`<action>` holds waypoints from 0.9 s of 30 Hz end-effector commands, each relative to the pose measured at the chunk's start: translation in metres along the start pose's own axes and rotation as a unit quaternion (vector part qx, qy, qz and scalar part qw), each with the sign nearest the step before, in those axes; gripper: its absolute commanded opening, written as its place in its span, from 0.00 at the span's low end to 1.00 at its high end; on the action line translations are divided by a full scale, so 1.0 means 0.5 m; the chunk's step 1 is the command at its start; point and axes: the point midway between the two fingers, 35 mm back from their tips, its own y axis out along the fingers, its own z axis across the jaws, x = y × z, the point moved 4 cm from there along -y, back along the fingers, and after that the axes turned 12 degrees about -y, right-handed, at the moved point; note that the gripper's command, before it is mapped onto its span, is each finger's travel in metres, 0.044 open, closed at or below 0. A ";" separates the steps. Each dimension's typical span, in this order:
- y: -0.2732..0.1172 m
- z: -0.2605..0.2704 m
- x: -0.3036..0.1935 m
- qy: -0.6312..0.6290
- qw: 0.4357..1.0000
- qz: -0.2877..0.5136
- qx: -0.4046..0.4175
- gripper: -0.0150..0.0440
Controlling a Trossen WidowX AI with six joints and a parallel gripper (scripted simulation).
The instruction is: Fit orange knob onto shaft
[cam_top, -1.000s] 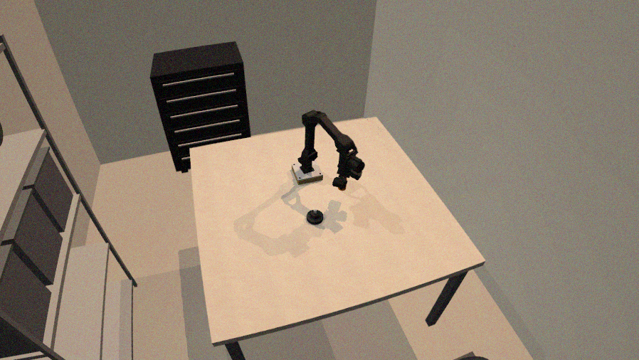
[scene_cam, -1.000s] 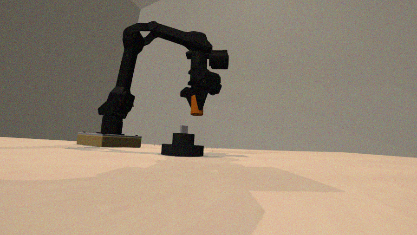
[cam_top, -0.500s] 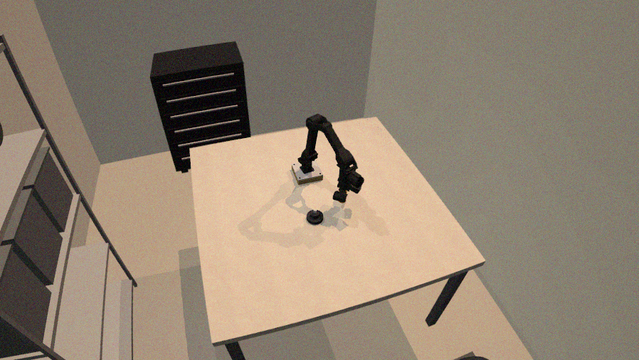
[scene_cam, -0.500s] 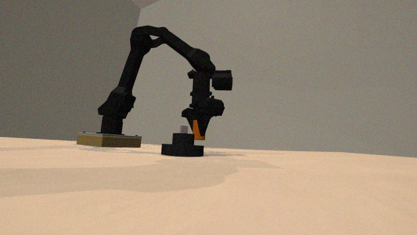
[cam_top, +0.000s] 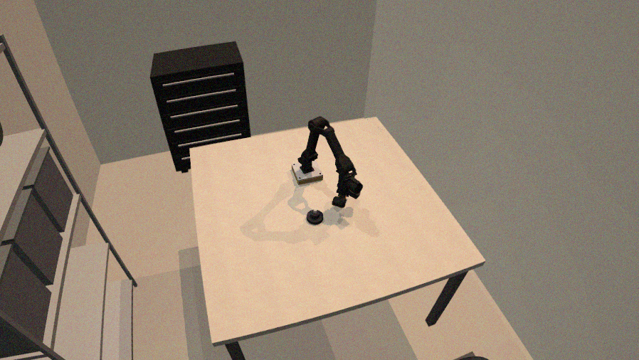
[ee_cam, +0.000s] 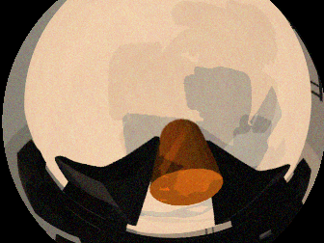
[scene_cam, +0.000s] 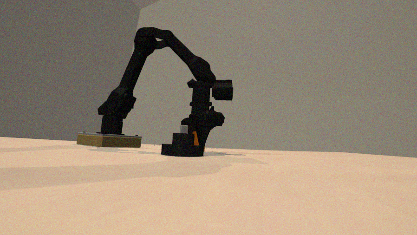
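My gripper (cam_top: pixel 340 200) (scene_cam: pixel 201 136) (ee_cam: pixel 182 143) points down and is shut on the orange knob (scene_cam: pixel 195 139) (ee_cam: pixel 182 156). In the exterior view the knob is mostly hidden by a finger and the pedestal, and its lower end is low, close to table height. Its hole does not show in any view. The black round pedestal (cam_top: pixel 314 219) (scene_cam: pixel 181 150) stands on the table, to the left of the gripper in the top view. The silver shaft (scene_cam: pixel 183 129) rises bare from its top. The knob is beside and behind the pedestal in the exterior view, not over the shaft.
The arm's base plate (cam_top: pixel 316 178) (scene_cam: pixel 121 141) sits on the table (cam_top: pixel 268 277) behind the pedestal in the top view. A black drawer cabinet (cam_top: pixel 196 65) stands beyond the table, and a shelf with dark bins (cam_top: pixel 38 223) is at the left.
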 end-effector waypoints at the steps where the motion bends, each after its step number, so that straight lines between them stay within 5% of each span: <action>1: -0.001 0.000 0.000 0.000 1.000 0.000 0.000 0.48; 5: -0.001 0.000 0.000 0.000 1.000 0.000 0.000 0.65; 21: -0.001 0.000 0.000 0.000 1.000 0.000 0.000 0.66; 27: -0.140 -0.004 0.002 -0.002 1.000 -0.001 0.002 0.93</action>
